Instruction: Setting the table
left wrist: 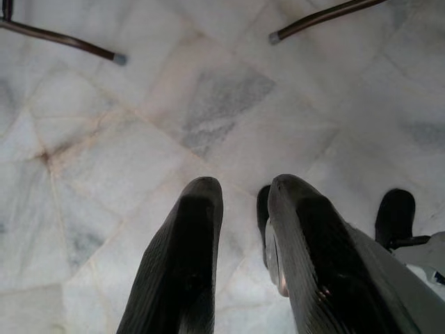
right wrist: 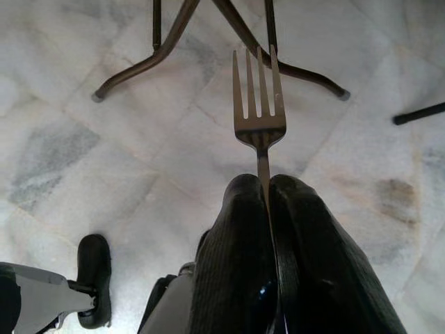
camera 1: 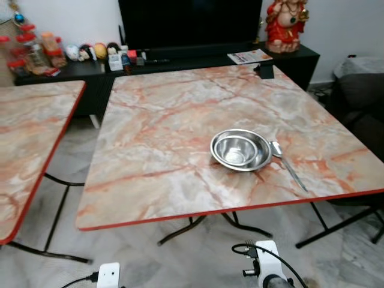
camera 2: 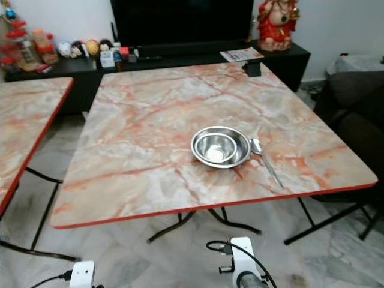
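A steel bowl (camera 1: 240, 149) sits on the marble-patterned table (camera 1: 168, 114), toward its front right. A spoon (camera 1: 287, 163) lies just right of the bowl, its handle pointing at the red front edge. Both arms hang low in front of the table. My right gripper (right wrist: 261, 182) is shut on the handle of a steel fork (right wrist: 259, 104), whose tines stick out over the floor. My left gripper (left wrist: 243, 191) points at the floor with a narrow gap between its fingers. A pale metallic edge runs along the inner side of one finger (left wrist: 306, 236); I cannot tell what it is.
A second marble table (camera 1: 30, 132) stands to the left with a gap between the two. Behind them is a black TV cabinet (camera 1: 180, 60) with small items and a red statue (camera 1: 287, 24). A dark sofa (camera 1: 360, 102) is at the right. Folding table legs (right wrist: 167, 49) cross the tiled floor.
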`<state>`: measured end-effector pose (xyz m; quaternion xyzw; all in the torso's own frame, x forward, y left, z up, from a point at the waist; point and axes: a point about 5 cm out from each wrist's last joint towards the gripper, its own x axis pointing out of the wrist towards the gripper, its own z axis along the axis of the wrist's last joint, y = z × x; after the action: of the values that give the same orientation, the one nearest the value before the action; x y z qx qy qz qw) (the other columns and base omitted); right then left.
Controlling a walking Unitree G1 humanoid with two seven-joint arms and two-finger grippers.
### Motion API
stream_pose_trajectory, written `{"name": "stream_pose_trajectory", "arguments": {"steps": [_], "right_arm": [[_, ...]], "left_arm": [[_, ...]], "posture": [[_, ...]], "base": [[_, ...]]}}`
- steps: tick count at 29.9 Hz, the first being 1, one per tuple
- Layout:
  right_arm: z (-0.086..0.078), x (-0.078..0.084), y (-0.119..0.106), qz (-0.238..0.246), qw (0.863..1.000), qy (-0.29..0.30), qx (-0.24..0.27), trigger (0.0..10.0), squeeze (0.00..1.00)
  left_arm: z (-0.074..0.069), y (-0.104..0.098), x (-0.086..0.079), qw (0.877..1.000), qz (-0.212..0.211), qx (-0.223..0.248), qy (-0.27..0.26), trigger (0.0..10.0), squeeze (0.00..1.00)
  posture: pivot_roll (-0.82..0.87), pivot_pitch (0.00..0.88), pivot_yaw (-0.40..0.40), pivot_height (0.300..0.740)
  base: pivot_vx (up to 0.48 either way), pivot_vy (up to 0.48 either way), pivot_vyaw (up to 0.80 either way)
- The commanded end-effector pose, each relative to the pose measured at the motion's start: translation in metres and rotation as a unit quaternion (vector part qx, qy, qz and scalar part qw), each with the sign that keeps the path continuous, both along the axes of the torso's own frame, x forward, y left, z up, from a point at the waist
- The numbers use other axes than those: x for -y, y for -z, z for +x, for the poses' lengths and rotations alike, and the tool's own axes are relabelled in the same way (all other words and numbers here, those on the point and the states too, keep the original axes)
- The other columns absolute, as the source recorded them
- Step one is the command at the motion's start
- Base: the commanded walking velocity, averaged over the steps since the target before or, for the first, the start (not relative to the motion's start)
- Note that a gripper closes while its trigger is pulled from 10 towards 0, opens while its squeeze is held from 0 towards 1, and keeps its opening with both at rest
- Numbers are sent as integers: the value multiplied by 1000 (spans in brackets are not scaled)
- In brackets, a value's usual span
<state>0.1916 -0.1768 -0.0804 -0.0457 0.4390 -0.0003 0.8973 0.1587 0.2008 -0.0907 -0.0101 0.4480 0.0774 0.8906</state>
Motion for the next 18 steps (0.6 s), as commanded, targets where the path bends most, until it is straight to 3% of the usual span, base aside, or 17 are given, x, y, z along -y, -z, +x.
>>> {"name": "stream_pose_trajectory", "arguments": {"steps": [1, 10, 18], "right_arm": [[2, 4, -1, -2, 1000, 3, 2, 10000, 0], [1, 6, -1, -5, 1000, 10, 3, 10000, 0], [4, 8, -3, -8, 1000, 14, 10, 10000, 0]], "left_arm": [[-2, 1, 0, 1000, 2, -8, -2, 10000, 0], [-3, 2, 0, 1000, 2, -8, -2, 10000, 0], [-3, 1, 0, 1000, 1, -5, -5, 10000, 0]], "posture": [[-26, 0, 30, 732], [-24, 0, 27, 732], [-24, 0, 24, 732]], "base": [[0, -270, 0], [0, -273, 0], [91, -396, 0]]}}
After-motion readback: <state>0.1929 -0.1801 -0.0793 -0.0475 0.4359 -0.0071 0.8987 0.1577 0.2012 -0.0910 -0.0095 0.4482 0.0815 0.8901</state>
